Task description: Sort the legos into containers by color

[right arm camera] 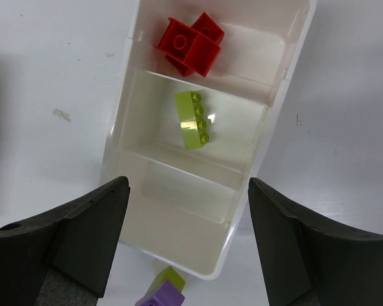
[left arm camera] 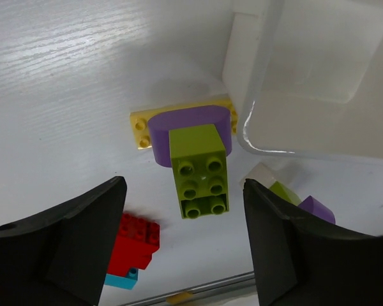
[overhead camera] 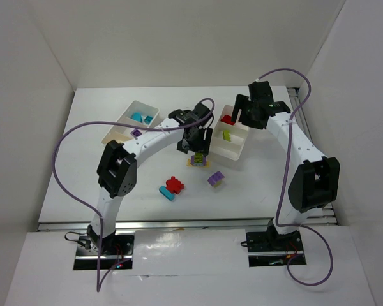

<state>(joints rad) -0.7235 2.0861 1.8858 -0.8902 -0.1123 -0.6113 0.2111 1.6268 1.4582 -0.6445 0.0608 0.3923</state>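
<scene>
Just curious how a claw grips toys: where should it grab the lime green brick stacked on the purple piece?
Probably the two long flat sides of the lime green brick, coming straight down. It stands tallest on the purple piece and yellow plate, so those sides are bare, and the white tray close beside crowds a sideways approach.

The flat white table (overhead camera: 76, 166) had thin lines in it, like wood. Plain white walls stood around it: a back wall (overhead camera: 179, 38), a left wall (overhead camera: 19, 108) and a right wall (overhead camera: 364, 89). A shiny silver metal strip (overhead camera: 191, 224) ran along the near edge of the table. Just in front of that strip lay a smooth white board (overhead camera: 191, 255). A small grey smudge (right arm camera: 62, 115) sat on the table top.
</scene>
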